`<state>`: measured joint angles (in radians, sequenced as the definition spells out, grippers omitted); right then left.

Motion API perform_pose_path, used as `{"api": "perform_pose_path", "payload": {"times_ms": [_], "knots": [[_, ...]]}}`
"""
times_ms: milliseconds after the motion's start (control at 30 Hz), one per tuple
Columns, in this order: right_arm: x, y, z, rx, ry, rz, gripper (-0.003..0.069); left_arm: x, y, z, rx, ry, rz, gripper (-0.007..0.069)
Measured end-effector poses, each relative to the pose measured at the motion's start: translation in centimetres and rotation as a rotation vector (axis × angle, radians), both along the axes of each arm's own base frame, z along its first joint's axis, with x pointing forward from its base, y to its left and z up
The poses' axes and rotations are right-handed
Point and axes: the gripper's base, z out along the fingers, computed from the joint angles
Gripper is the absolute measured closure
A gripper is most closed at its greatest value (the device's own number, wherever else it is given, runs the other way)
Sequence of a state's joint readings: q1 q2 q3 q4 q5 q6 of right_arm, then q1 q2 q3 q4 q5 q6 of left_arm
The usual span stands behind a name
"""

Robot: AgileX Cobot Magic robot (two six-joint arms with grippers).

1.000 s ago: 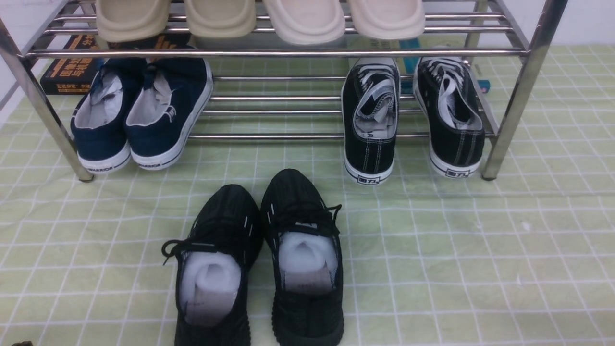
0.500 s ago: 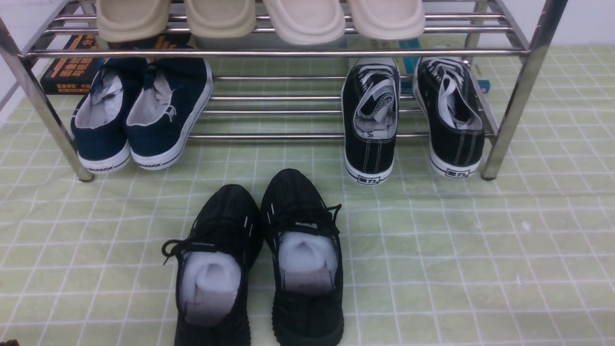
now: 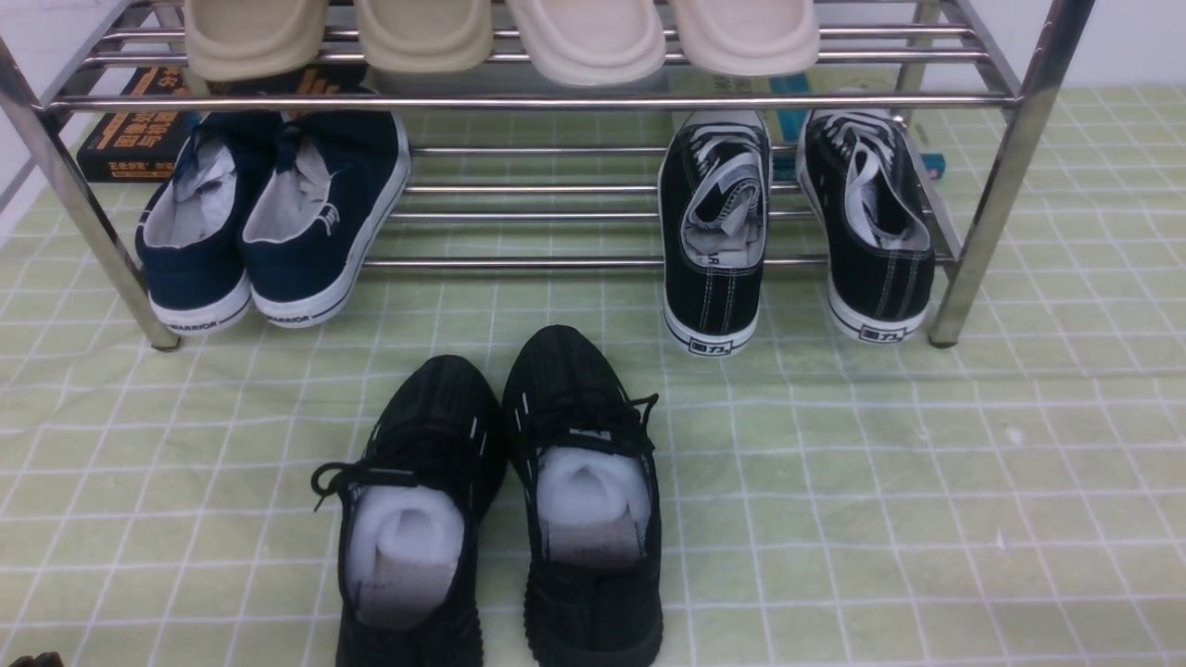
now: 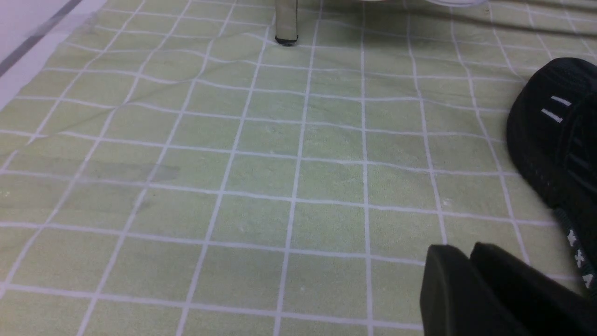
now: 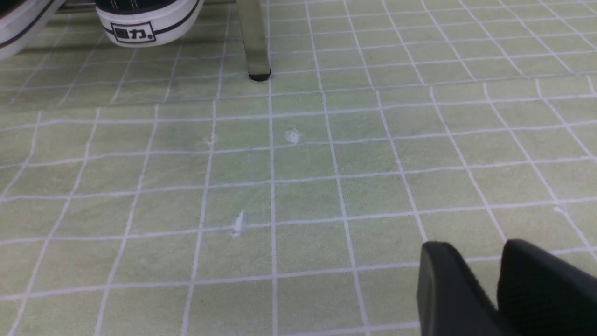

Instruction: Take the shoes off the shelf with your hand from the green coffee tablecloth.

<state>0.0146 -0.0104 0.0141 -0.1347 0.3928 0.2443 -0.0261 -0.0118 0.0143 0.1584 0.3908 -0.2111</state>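
The shoes, two all-black knit sneakers [image 3: 417, 519] [image 3: 588, 491] stuffed with white paper, stand side by side on the green coffee tablecloth [image 3: 880, 482], in front of the chrome shelf [image 3: 537, 100]. The left wrist view shows one black toe [image 4: 559, 135] beside my left gripper [image 4: 461, 249]. That gripper hangs low over the cloth with its fingers almost together and nothing between them. My right gripper [image 5: 475, 245] hovers over bare cloth with a gap between its fingers, and it holds nothing. A shelf leg [image 5: 254, 42] stands ahead of it.
Navy slip-ons [image 3: 269, 222] and black canvas sneakers [image 3: 713, 232] with white soles sit on the shelf's lower tier. Beige slippers [image 3: 500, 32] rest on the upper tier, with books [image 3: 130, 130] behind the rack. Another shelf leg [image 4: 286, 21] stands ahead of the left gripper.
The shoes and shelf have not moved. A dark bit at the bottom-left corner of the front view shifts slightly.
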Motion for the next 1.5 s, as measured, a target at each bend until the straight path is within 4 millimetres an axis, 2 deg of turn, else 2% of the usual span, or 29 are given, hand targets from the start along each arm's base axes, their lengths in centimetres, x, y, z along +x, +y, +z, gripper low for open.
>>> {"api": "perform_pose_path", "payload": {"times_ms": [800, 1500], "knots": [[0.00, 0.00, 0.00, 0.000, 0.000, 0.000, 0.0423, 0.00, 0.00, -0.01, 0.000, 0.000, 0.000, 0.0518], [0.00, 0.00, 0.00, 0.000, 0.000, 0.000, 0.0421, 0.00, 0.00, -0.01, 0.002, 0.000, -0.001, 0.0514]]}}
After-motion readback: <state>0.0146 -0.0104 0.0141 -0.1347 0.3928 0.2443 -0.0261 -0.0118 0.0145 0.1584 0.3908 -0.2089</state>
